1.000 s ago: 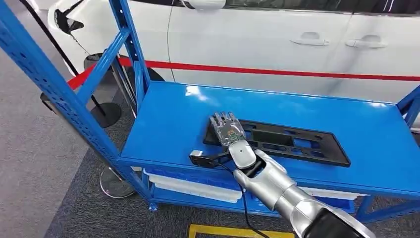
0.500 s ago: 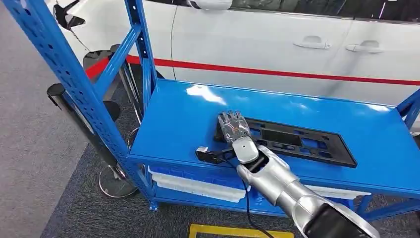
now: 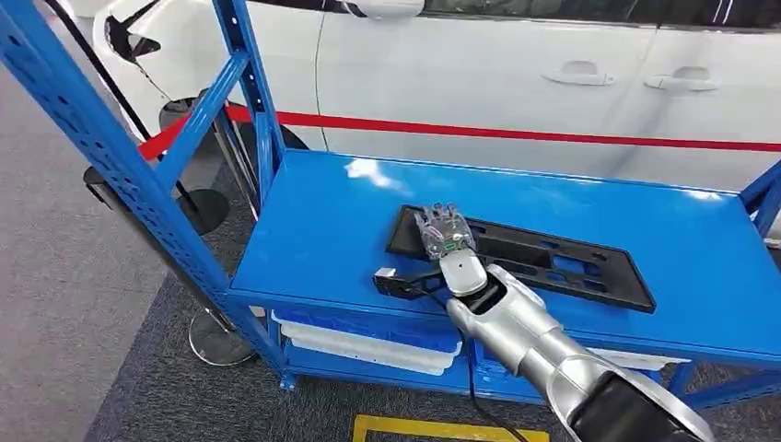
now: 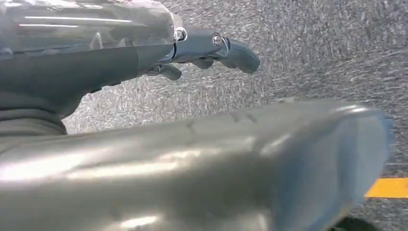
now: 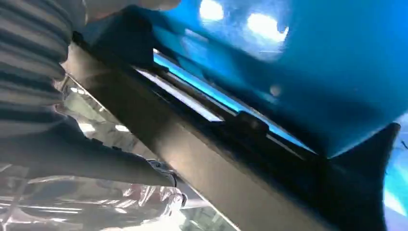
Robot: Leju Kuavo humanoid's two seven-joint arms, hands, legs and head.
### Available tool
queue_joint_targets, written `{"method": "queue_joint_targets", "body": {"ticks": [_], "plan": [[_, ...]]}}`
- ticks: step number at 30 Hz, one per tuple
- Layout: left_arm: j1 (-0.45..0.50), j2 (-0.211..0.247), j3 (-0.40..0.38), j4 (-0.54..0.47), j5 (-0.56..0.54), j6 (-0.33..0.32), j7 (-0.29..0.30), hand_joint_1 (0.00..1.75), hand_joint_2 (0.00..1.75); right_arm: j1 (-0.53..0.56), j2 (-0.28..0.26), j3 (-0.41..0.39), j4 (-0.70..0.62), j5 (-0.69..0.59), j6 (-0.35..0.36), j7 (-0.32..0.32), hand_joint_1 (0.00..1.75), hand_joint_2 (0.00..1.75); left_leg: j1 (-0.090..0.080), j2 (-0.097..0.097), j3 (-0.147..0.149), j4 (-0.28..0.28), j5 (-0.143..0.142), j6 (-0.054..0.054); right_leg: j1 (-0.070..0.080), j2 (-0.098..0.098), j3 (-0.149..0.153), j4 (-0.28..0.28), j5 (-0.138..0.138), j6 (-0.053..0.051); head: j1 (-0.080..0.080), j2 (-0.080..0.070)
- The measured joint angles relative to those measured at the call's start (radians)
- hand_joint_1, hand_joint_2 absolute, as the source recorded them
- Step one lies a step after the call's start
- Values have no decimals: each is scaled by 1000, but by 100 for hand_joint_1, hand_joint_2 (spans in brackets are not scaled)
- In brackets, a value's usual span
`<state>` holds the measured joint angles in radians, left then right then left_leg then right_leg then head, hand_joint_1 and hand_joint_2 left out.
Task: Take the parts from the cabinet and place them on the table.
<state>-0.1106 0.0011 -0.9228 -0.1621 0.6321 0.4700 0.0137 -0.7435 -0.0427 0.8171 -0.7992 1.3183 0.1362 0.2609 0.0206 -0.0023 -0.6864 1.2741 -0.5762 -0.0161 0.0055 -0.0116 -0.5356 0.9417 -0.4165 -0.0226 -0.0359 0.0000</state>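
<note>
A long black plastic panel (image 3: 553, 262) with several cut-outs lies on the blue table top (image 3: 322, 230). My right hand (image 3: 445, 230) rests over the panel's left end, fingers laid across its top. In the right wrist view the panel (image 5: 202, 149) crosses the picture just above the blue surface (image 5: 298, 72), and my thumb (image 5: 82, 159) reaches beneath its near edge, so the hand grips it. My left hand (image 4: 211, 48) hangs over the grey carpet with its fingers apart and nothing in them.
A white car (image 3: 516, 83) behind a red barrier belt stands right behind the table. Blue frame posts (image 3: 110, 147) rise at the left. White bins (image 3: 368, 345) sit on the lower shelf. Round stanchion bases (image 3: 216, 336) and a yellow floor line (image 3: 442, 428) lie near.
The camera swayed a little sideways and back. My right hand has kept hold of the panel's left end, which now sits slightly farther in from the table's front edge.
</note>
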Motion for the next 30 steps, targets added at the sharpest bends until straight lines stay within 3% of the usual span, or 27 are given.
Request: {"method": "queue_joint_targets", "body": {"ticks": [1, 2, 4, 5, 6, 9, 10, 11, 12, 14, 15, 16, 17, 19, 20, 21, 24, 25, 26, 27, 30], "plan": [[1, 1, 0, 0, 1, 0, 0, 0, 0, 0, 0, 1, 3, 0, 0, 0, 0, 175, 0, 0, -3, 5, 13, -3, 0, 0, -1, 4, -2, 1, 0, 0], [1, 2, 0, 0, 2, 0, 0, 0, 0, -2, 1, 2, 5, 0, 0, 0, 0, 175, 0, 0, 18, -37, 46, -5, -2, 1, -1, 10, -6, 3, 0, 0], [0, 4, 0, 0, 2, 2, -3, 0, 0, -9, 2, 5, 13, 0, 0, 0, 0, 175, 4, 2, 99, -198, 129, -8, -5, 3, -4, 32, -19, 12, 0, 0], [-1, 3, 0, 0, 2, 3, -5, 0, 0, -15, 4, 5, 17, 0, 0, 0, 0, 175, 5, 5, 122, -246, 118, -5, -6, 4, -11, 46, -26, 18, 0, 0], [-3, 3, 0, 0, 2, 3, -5, 0, 0, -25, 4, 5, 20, 0, 1, 1, 0, 175, 2, 0, 124, -252, 119, 8, 6, 7, -20, 63, -35, 25, -1, 0], [-3, 4, 0, 0, 0, 3, -6, 0, 0, -32, 5, 6, 36, 0, 5, 3, 0, 175, -3, -2, 118, -244, 120, 29, 2, 8, -21, 61, -32, 31, 3, 0], [-4, 4, 0, 0, 0, 3, -5, 0, 0, -36, 5, 7, 41, 0, 6, 3, 117, 175, 2, 0, 118, -248, 125, 36, -2, 8, -24, 67, -36, 35, 3, 0], [-6, 4, 0, 0, 0, 3, -5, 0, 0, -37, 5, 7, 45, 0, 7, 3, 161, 175, 2, 0, 117, -248, 127, 39, -4, 9, -32, 90, -57, 43, 4, 0], [-8, 4, 0, 0, -1, 3, -5, 0, 0, -37, 5, 8, 50, 0, 7, 3, 171, 175, 2, 0, 113, -248, 128, 43, -7, 9, -58, 147, -95, 49, 5, 0], [-8, 3, 0, 0, -1, 3, -4, 0, 0, -35, 5, 12, 61, -2, 8, 2, 175, 175, 1, 0, 106, -248, 129, 45, -11, 9, -135, 299, -166, 57, 5, 0], [-6, 3, 0, 0, -1, 3, -4, 0, 0, -34, 6, 15, 64, -2, 8, 0, 175, 175, 0, 0, 104, -248, 129, 45, -11, 9, -166, 357, -182, 58, 6, 0], [-5, 4, 0, 0, -1, 3, -2, 0, 0, -33, 6, 17, 67, -3, 7, -1, 175, 175, 0, 0, 104, -248, 129, 45, -12, 9, -176, 372, -173, 57, 5, 0], [-5, 4, 0, 0, -1, 3, -2, 0, 0, -33, 6, 19, 70, -3, 4, -5, 175, 175, -1, -1, 106, -248, 129, 45, -11, 9, -162, 336, -139, 53, 6, 0], [-7, 3, 0, 0, -1, 3, -2, 0, 0, -42, 6, 20, 70, -3, 3, -9, 175, 175, -6, -4, 112, -248, 129, 44, -5, 11, -80, 166, -46, 34, 6, 0], [-8, 0, 0, 0, -1, 3, -2, 0, 0, -46, 6, 20, 71, -5, 2, -10, 175, 175, -3, -4, 112, -250, 129, 44, 2, 13, -39, 75, -20, 16, 5, 0], [-9, -1, 0, 0, -1, 3, -2, 0, 0, -46, 6, 21, 71, -6, 1, -11, 175, 175, -9, -4, 112, -250, 129, 38, 5, 6, -36, 67, -30, 14, 4, 0], [-9, -3, -1, 0, -2, 2, -5, 0, 0, -50, 6, 24, 70, -6, -4, -21, 175, 175, -1, -4, 116, -262, 132, 20, 13, 6, -38, 61, -26, 2, 11, 0], [-11, -4, -1, 0, -2, 2, -6, 0, 0, -54, 6, 25, 68, -7, -4, -25, 175, 175, -6, -4, 123, -271, 134, 13, 8, 6, -24, 38, -16, -3, 10, 0], [-11, -3, -1, 0, -2, 2, -7, 0, 0, -53, 9, 27, 68, -8, -3, -28, 175, 175, -6, 0, 119, -254, 125, 13, -2, -1, -10, 17, -3, 5, 10, 0], [-12, -3, -1, 0, -2, 2, -8, 0, 0, -53, 9, 29, 68, -10, -2, -29, 175, 175, -9, -1, 99, -210, 91, 11, -2, -1, -7, 10, -2, 1, 8, 0], [-9, -1, -1, 0, -2, 2, -8, 0, 0, -47, 10, 33, 68, -11, -3, -29, 175, 175, -8, -1, -4, 9, -8, 5, -1, -5, -13, 16, -4, -3, 8, 0]]}}
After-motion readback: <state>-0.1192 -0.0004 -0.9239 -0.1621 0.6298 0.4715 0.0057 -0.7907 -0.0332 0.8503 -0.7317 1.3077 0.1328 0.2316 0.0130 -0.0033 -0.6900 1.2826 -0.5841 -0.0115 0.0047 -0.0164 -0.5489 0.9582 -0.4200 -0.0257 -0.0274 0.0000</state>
